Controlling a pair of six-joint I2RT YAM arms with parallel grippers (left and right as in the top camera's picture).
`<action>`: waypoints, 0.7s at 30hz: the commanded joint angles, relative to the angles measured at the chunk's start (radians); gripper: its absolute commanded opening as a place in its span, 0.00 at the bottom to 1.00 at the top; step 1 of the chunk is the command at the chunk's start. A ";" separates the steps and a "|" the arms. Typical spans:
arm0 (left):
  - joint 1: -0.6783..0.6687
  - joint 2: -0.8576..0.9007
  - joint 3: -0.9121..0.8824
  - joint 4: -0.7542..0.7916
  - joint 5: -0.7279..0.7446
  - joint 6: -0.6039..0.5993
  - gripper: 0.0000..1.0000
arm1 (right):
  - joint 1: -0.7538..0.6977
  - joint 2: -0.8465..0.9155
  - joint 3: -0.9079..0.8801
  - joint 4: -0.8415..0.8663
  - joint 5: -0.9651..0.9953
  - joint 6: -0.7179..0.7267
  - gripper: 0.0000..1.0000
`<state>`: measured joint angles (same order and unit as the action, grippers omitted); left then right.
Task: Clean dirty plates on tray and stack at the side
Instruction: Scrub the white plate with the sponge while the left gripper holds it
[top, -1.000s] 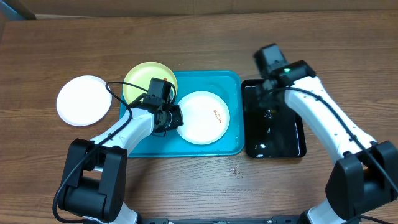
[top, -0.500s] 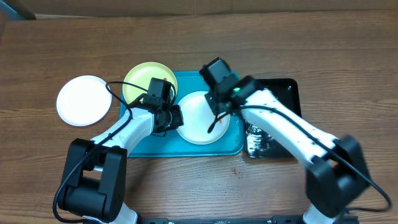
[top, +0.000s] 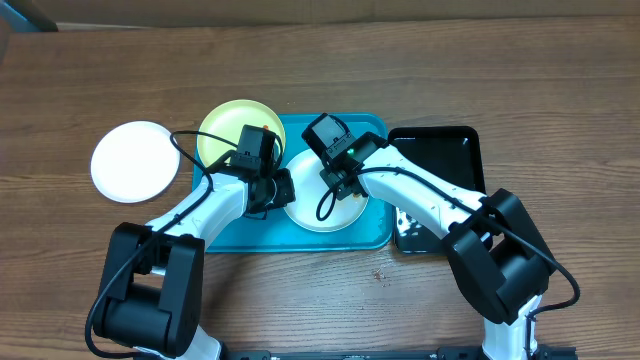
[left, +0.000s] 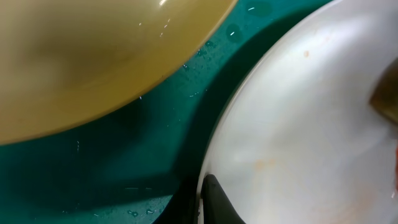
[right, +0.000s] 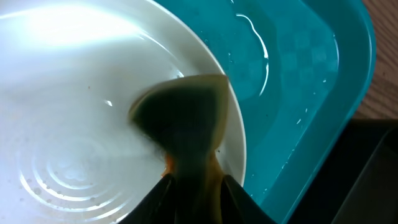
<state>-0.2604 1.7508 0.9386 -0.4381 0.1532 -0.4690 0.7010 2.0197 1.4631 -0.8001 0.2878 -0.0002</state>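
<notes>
A white plate (top: 308, 207) lies on the turquoise tray (top: 300, 243). My left gripper (top: 280, 190) is shut on its left rim; one finger (left: 211, 200) lies on the rim of the white plate (left: 298, 118), which bears a faint orange mark. My right gripper (top: 340, 183) is shut on a yellow-brown sponge (right: 183, 118) pressed onto this plate (right: 74, 93), with an orange smear at the sponge's edge. A pale yellow-green plate (top: 230, 128) rests over the tray's back left corner. A second white plate (top: 128, 160) lies on the table to the left.
A black tray (top: 445, 150) stands right of the turquoise tray, partly under my right arm. The turquoise tray floor (right: 298, 74) is wet. The yellow-green plate (left: 93, 56) lies close to the held plate's rim.
My right arm has swung left from the black tray to over the white plate, bringing the sponge down on its smear. The left arm has not moved.
</notes>
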 joint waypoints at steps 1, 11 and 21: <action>-0.001 0.034 -0.003 -0.014 -0.006 0.023 0.06 | 0.004 0.002 0.023 0.006 0.025 -0.001 0.21; -0.001 0.034 -0.003 -0.014 -0.006 0.028 0.08 | 0.004 0.002 0.023 0.006 0.040 0.000 0.30; -0.001 0.034 -0.003 -0.014 -0.006 0.028 0.08 | 0.004 0.014 0.022 0.012 -0.012 0.003 0.30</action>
<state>-0.2604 1.7527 0.9386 -0.4381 0.1535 -0.4648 0.7010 2.0212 1.4631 -0.7948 0.2909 -0.0036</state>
